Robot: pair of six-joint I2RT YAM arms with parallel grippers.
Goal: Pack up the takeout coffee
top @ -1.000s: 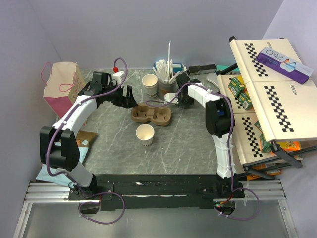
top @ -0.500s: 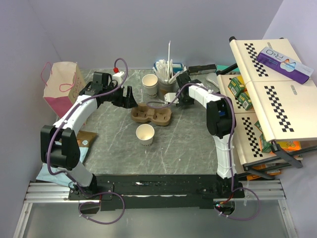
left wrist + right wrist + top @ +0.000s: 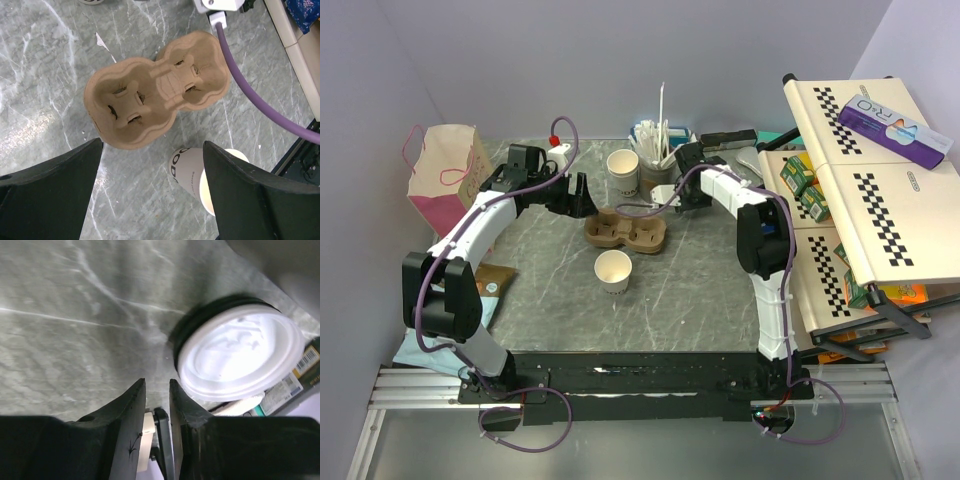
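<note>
An off-white paper cup stands upright in front of the brown two-cup tray. A second paper cup stands behind the tray. My left gripper hovers wide open at the tray's left end. In the left wrist view the tray lies ahead of the open left gripper, and the printed cup is by the right finger. My right gripper is low at the tray's right. In its wrist view the right gripper stands narrowly open and empty, with the round white lid flat on the table just to its right.
A grey cup of straws and stirrers stands at the back, close to my right gripper. A pink paper bag stands at the far left. A rack with checkered boards fills the right side. A purple cable crosses beside the tray.
</note>
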